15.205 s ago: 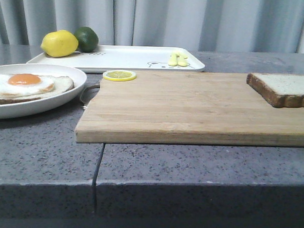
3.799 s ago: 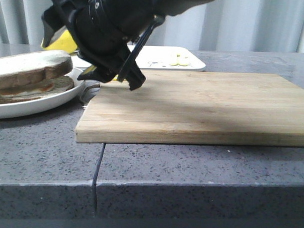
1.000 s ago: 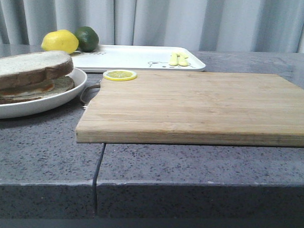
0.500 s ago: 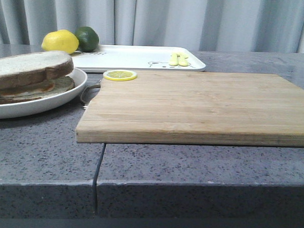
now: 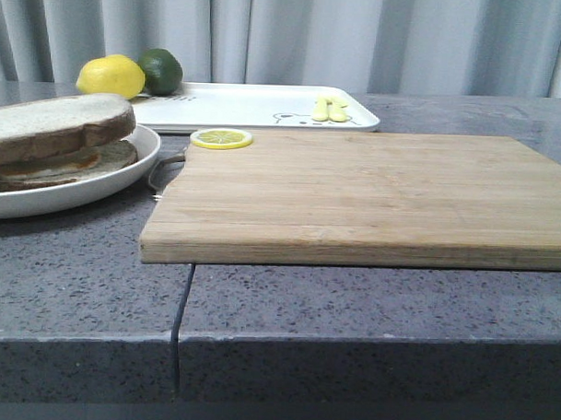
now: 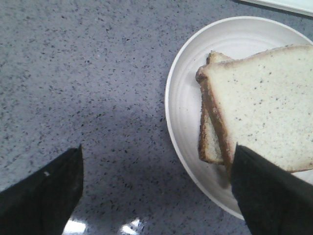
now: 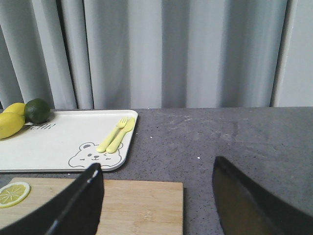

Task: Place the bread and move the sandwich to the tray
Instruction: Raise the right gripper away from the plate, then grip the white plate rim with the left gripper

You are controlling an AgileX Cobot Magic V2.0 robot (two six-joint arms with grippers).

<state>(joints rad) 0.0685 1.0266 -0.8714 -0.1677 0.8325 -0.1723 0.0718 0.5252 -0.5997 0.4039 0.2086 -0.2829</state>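
The thick pale bread (image 5: 58,121) with its dark crust lies on top of the egg slice, making the sandwich (image 5: 52,151) on the round white plate (image 5: 97,187) at the left. The left wrist view looks down on the bread (image 6: 264,107) and the plate (image 6: 183,98). My left gripper (image 6: 156,171) hovers open over the grey counter beside the plate's rim, one finger (image 6: 266,191) over the plate. The white tray (image 5: 256,106) lies at the back. My right gripper (image 7: 156,191) is open above the cutting board, facing the tray (image 7: 63,142). Neither gripper shows in the front view.
A wooden cutting board (image 5: 364,194) fills the middle of the grey counter, with a lemon slice (image 5: 221,138) at its back left corner. On the tray sit a lemon (image 5: 110,76), a lime (image 5: 161,69) and a yellow fork and spoon (image 5: 327,108). A curtain hangs behind.
The bread went from the board's right end onto the egg slice on the plate. The arm that hung over the board 3.8 s ago has left the front view. Nothing differs over the last second.
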